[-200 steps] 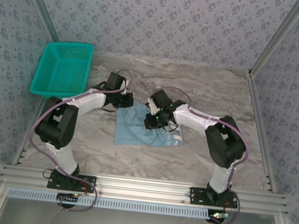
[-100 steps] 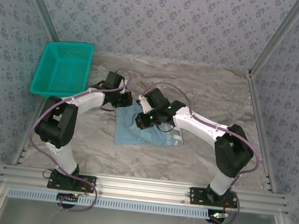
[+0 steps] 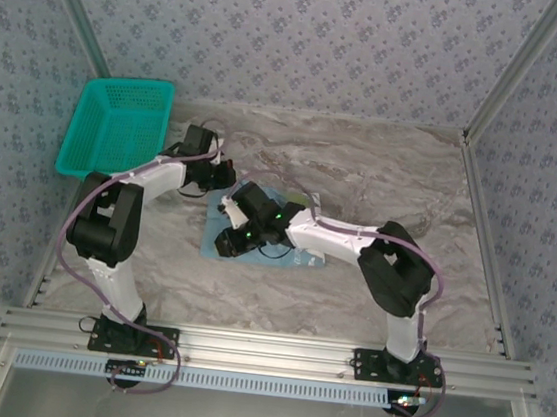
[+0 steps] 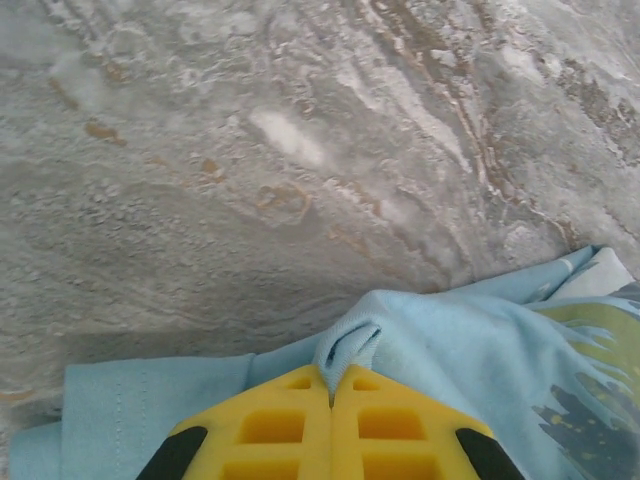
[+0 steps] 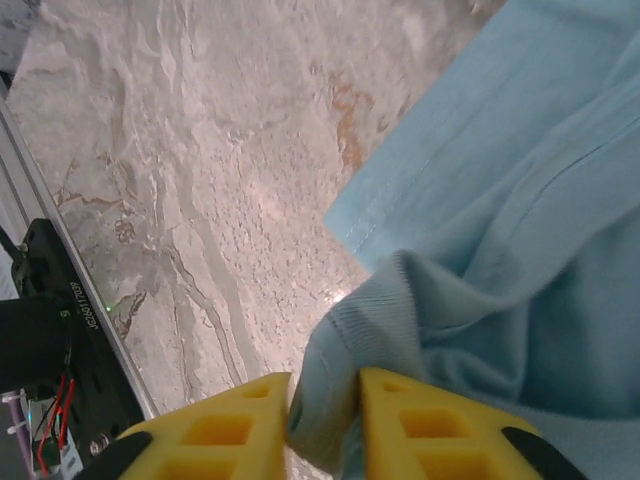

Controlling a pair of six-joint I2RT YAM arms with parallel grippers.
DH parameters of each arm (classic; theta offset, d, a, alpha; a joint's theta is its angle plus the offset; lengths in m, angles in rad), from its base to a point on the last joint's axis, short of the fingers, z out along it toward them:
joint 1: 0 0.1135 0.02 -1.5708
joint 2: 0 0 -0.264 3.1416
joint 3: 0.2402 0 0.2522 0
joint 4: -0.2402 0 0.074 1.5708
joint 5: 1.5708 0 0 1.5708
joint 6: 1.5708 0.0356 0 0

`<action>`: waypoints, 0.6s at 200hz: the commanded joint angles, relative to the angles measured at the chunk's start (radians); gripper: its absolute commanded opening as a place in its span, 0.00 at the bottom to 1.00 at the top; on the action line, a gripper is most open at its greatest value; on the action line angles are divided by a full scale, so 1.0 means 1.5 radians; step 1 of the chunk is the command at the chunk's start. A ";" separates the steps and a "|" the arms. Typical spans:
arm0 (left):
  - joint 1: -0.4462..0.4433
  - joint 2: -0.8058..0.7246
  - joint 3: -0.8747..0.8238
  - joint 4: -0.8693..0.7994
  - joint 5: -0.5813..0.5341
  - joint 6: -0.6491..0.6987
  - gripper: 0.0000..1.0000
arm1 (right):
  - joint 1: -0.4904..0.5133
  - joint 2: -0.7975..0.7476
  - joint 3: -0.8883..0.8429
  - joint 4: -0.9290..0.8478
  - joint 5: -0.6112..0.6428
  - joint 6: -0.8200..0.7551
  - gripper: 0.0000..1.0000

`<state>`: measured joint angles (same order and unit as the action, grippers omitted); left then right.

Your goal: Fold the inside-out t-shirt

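Your left end effector [image 4: 331,388] has its yellow fingers pressed together, and a small raised fold of the inside-out t-shirt [image 4: 450,345] is pinched at their tips. In the overhead view that end effector [image 3: 218,175] sits at the shirt's far left corner, near the teal basket [image 3: 116,135] but apart from it.

Your right end effector [image 5: 325,395] is almost closed. Its two yellow fingers stand a narrow gap apart with a thick bunch of light blue cloth clamped between them, just above the marbled counter [image 5: 200,200]. Seen from above, it [image 3: 225,246] is at the near left edge of the shirt, with the right arm reaching across the garment.

The t-shirt [image 3: 213,223] lies mostly flat near the middle of the counter [image 3: 383,170], between the two arms. A stitched hem edge [image 5: 400,200] runs diagonally across your right wrist view, and a grey-green print [image 4: 590,385] shows at the right of the left wrist view.
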<state>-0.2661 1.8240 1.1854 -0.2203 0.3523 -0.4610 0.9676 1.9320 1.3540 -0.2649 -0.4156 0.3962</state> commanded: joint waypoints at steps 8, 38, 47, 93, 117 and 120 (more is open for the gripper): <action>0.021 0.016 -0.009 0.025 0.017 -0.003 0.04 | -0.004 -0.044 0.018 -0.008 -0.061 -0.040 0.38; 0.023 0.037 0.022 0.025 0.030 -0.005 0.05 | -0.058 -0.118 -0.033 0.001 -0.049 -0.079 0.56; 0.022 0.044 0.030 0.024 0.033 -0.006 0.05 | -0.085 -0.133 -0.049 0.002 -0.036 -0.081 0.58; 0.023 0.046 0.073 0.008 0.031 -0.001 0.05 | -0.228 -0.094 -0.078 -0.018 0.093 -0.015 0.57; 0.023 0.051 0.101 0.000 0.018 0.009 0.05 | -0.264 -0.037 -0.078 -0.026 0.116 0.015 0.53; 0.023 0.053 0.105 0.000 0.018 0.012 0.05 | -0.267 -0.030 -0.077 -0.026 0.118 0.018 0.52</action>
<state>-0.2356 1.8984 1.2842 -0.2100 0.3817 -0.4641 0.5888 1.7985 1.2568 -0.2516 -0.3168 0.3634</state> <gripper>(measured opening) 0.052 0.539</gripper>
